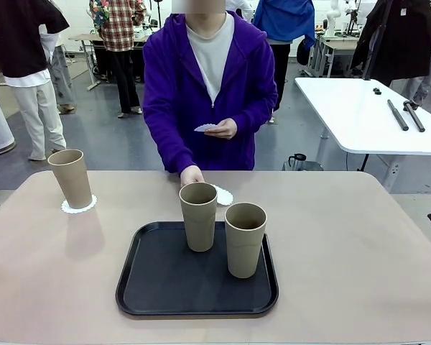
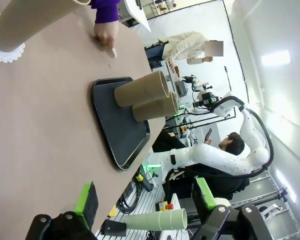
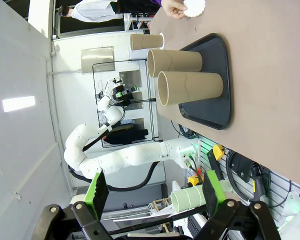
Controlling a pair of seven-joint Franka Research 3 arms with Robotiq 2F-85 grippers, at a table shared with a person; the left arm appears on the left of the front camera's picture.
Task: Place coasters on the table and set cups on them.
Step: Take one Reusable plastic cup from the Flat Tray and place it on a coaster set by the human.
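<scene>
Left tool (image 2: 146, 197): released, jaws spread wide, nothing between the green pads. It sits back at the robot's side of the desk (image 1: 345, 244), well apart from the tray and looking along the desk toward it.

Far left of desk: first cup (image 1: 70, 177) stands upright on first coaster (image 1: 79, 206). The scalloped edge shows around its base. This one is off the tray.

Centre: black tray (image 1: 165, 280) lies flat on the desk, near the robot's edge. It holds two cups, both upright with mouths open. What shows of their insides is bare.
- second cup (image 1: 199, 215): far-middle part of the tray
- third cup (image 1: 245, 238): just beside it on the right, nearer the robot. Cannot tell whether the two touch.

Just past the tray's far edge: the person's hand (image 1: 192, 175) is down on the desk. Second coaster (image 1: 223, 195) lies flat on the desk right beside that hand, partly hidden behind the second cup. No cup on it.

Above that, the person's other hand (image 1: 223, 129) is at waist height holding third coaster (image 1: 205, 128), clear of the desk.

Far right, beyond the desk: white table (image 1: 366, 115) with black rods (image 1: 399, 115) lying on it.

Right tool (image 3: 155, 190): released too, jaws wide, pads empty. It sits back at the robot's side, well apart from the tray, and its camera looks at the two tray cups side-on.
</scene>
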